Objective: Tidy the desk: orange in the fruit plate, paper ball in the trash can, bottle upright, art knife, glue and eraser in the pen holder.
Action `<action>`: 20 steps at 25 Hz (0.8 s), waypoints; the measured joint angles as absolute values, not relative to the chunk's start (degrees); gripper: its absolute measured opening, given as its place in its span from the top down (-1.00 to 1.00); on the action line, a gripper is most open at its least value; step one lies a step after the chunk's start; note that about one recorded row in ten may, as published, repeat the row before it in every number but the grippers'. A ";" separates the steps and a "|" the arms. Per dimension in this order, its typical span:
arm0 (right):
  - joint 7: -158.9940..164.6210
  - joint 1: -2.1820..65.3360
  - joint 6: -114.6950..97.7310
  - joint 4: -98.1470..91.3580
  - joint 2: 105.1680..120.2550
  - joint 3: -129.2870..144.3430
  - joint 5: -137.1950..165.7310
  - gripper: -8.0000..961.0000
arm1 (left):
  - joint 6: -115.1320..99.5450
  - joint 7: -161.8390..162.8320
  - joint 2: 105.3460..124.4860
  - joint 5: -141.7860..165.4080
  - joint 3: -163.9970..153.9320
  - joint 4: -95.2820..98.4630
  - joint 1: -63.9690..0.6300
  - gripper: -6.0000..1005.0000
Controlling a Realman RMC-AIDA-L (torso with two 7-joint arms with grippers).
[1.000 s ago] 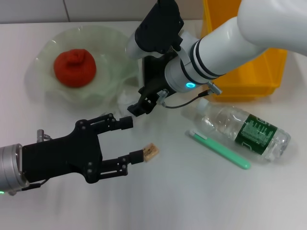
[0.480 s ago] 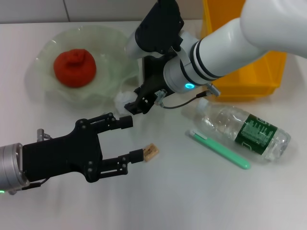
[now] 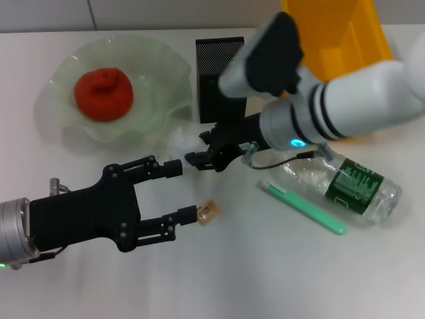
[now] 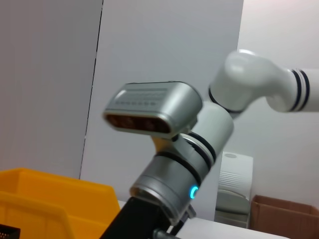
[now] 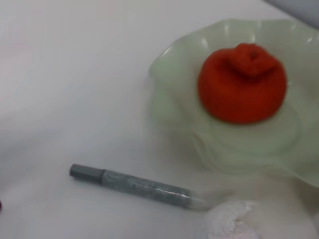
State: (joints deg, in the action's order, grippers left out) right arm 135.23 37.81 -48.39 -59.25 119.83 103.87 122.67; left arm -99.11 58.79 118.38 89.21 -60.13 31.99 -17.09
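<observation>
The orange lies in the green fruit plate; both also show in the right wrist view, the orange in the plate. The paper ball sits on the desk at the plate's near edge, also in the right wrist view. My right gripper is low, points at the ball from the right, and has closed on it. A translucent grey-capped glue stick lies by the ball. My left gripper is open, one fingertip beside the tan eraser. The bottle lies on its side. A green art knife lies before it.
The black mesh pen holder stands behind my right gripper. The yellow trash can is at the back right, partly behind my right forearm, and shows in the left wrist view. Bare desk lies in front.
My right arm has swung right and down, uncovering the pen holder; its gripper now points left at the paper ball. The left arm and the eraser have not moved.
</observation>
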 joint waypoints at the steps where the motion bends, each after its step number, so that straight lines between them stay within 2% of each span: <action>1: 130.23 34.50 -46.99 -60.43 119.87 103.15 118.66 0.03 | -99.11 58.79 118.38 89.20 -60.14 31.99 -17.11 -0.48; 11: 96.39 20.09 -48.47 -65.72 119.75 99.08 87.64 0.03 | -98.66 58.71 118.39 89.21 -60.29 32.00 -17.38 -0.48; 20: 78.94 13.75 -60.19 -61.15 119.56 90.75 70.63 0.03 | -98.28 58.71 118.47 89.21 -60.28 31.99 -17.29 -0.48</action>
State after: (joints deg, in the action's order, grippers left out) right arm 78.94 13.75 -60.19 -61.15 119.56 90.75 70.64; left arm -98.28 58.71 118.47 89.21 -60.28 31.99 -17.28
